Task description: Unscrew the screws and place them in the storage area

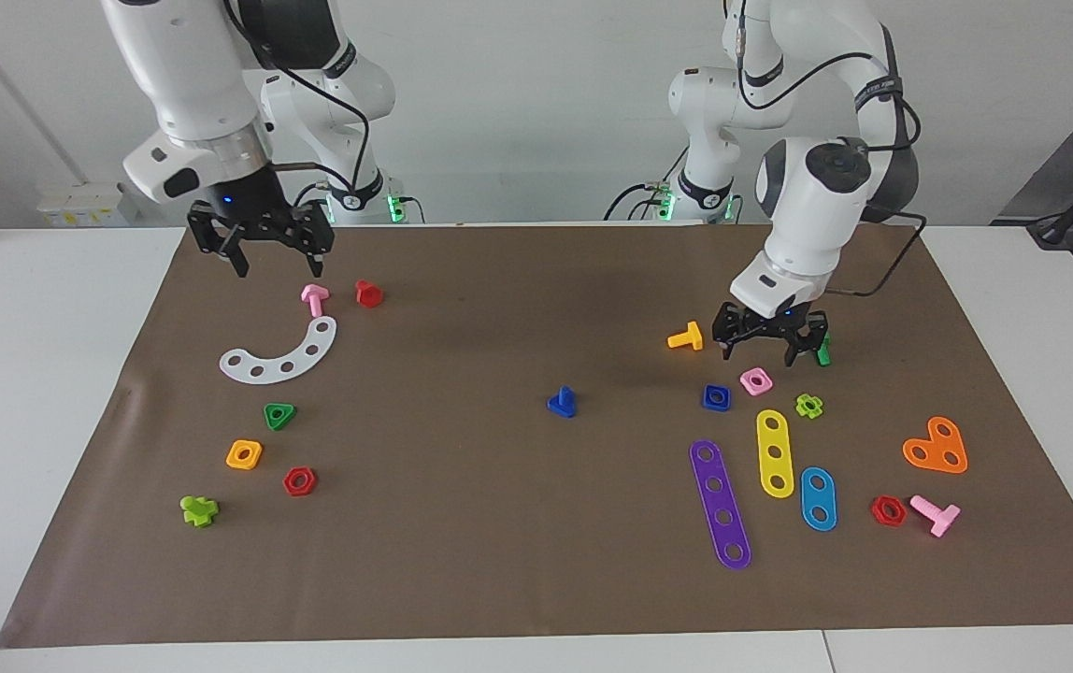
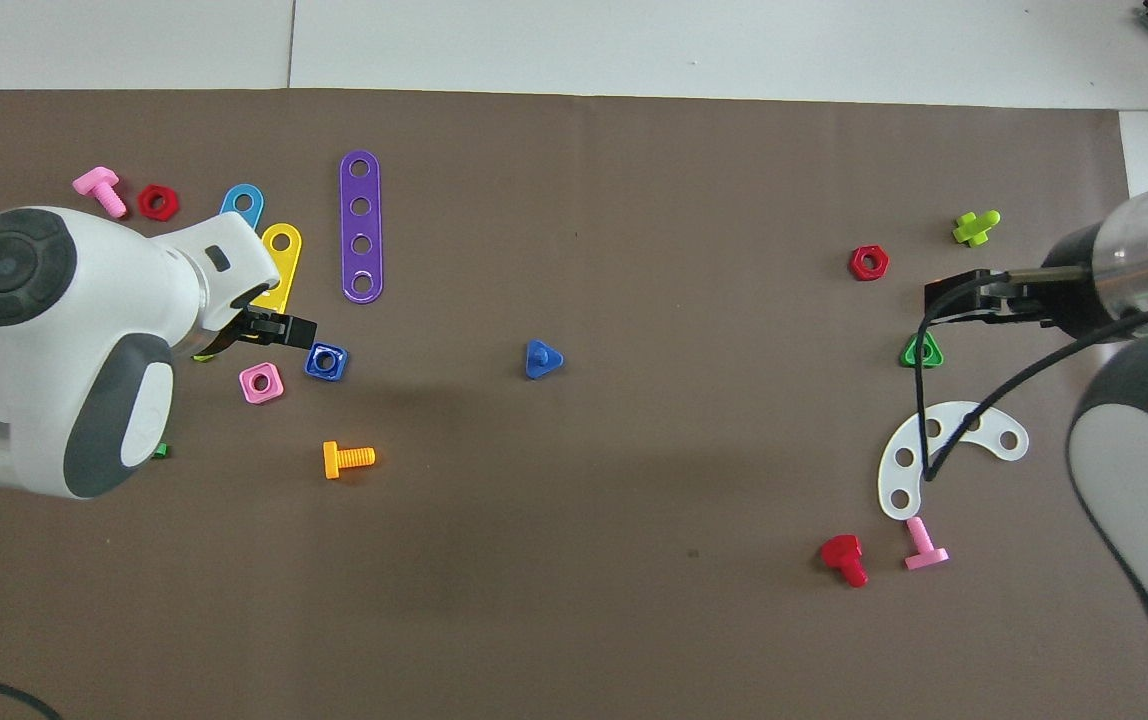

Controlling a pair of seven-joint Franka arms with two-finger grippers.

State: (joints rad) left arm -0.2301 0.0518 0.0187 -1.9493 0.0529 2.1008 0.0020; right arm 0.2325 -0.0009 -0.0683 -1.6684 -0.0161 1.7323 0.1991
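Note:
The blue screw [image 1: 562, 402] [image 2: 541, 360] stands alone mid-mat, head down, shank up, with no gripper near it. My left gripper [image 1: 761, 353] [image 2: 274, 328] hangs open and holds nothing, well above the mat over a pink square nut [image 1: 756, 380] [image 2: 261, 382]. A blue square nut [image 1: 715, 397] [image 2: 325, 361] lies free beside it. The storage area [image 1: 219, 411] [image 2: 834, 400] is the mat around the white curved strip [image 1: 279, 353] [image 2: 944, 450], toward the right arm's end. My right gripper [image 1: 279, 257] [image 2: 964, 298] is raised over that end, open, with nothing in it.
Purple [image 1: 720, 503], yellow [image 1: 775, 452] and light-blue [image 1: 818, 498] strips and an orange heart plate [image 1: 937, 447] lie toward the left arm's end, along with an orange bolt [image 1: 686, 337]. Pink bolt [image 1: 314, 298], red bolt [image 1: 368, 293] and several nuts surround the white strip.

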